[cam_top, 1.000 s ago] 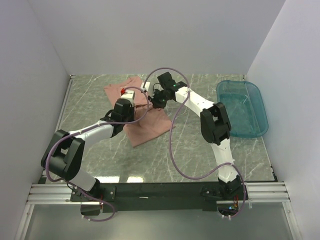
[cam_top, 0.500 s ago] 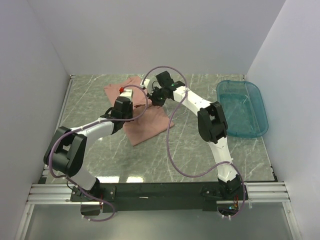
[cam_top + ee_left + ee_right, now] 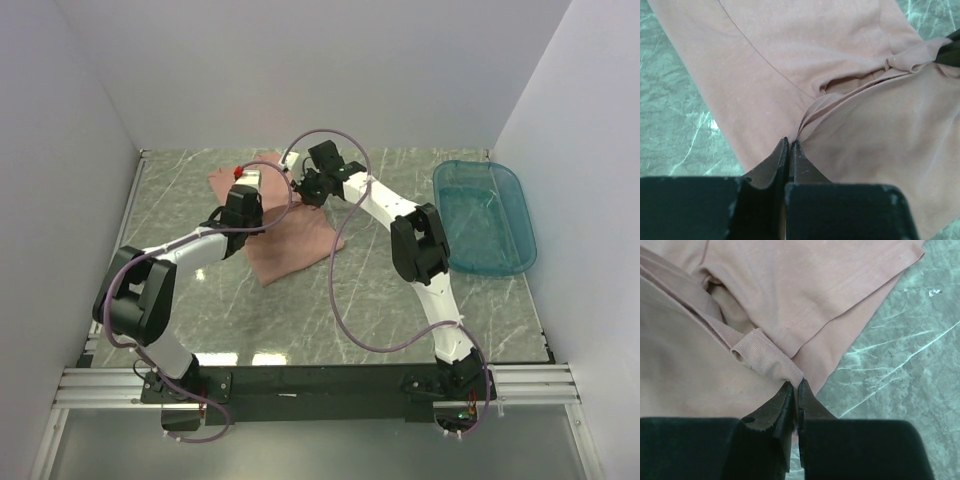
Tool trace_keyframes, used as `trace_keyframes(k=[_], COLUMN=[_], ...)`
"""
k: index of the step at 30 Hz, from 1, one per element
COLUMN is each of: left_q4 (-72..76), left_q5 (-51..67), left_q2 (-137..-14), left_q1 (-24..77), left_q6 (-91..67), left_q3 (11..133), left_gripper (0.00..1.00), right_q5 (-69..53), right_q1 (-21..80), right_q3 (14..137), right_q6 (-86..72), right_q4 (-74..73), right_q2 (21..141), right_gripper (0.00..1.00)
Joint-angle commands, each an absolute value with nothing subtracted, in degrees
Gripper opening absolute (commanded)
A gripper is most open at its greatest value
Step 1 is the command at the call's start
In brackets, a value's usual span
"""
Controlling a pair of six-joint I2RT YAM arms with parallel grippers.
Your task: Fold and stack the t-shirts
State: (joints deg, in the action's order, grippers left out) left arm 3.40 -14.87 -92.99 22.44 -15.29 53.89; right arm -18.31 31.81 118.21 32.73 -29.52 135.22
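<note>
Though partly covered from above, t-shirt pinched tight by left gripper and right gripper.

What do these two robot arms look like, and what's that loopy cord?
The left arm and right arm are white tubes with chunky black joints; a purple-grey cable loops along each. A red mark sits near the left wrist. The left gripper and right gripper have flat black tapering fingers.
</note>
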Motion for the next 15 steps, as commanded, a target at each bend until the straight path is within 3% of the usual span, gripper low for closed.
trace_keyframes(k=[1, 15], left_q4=[2.9, 2.3], left_q5=[-15.5, -17.8], left_q2=[-94.0, -95.4], left_q1=[21.9, 20.6], left_q6=[-15.0, -16.5], left_q3=[56.4, 56.6], left_gripper=[0.0, 0.0], right_q5=[-16.4, -15.3], right_q1=[32.3, 32.8], right_q3=[121.4, 124.2], right_q6=[31.4, 30.5], right_q4=[-26.5, -25.8], right_q2=[136.1, 138.5], right_gripper=[0.0, 0.03])
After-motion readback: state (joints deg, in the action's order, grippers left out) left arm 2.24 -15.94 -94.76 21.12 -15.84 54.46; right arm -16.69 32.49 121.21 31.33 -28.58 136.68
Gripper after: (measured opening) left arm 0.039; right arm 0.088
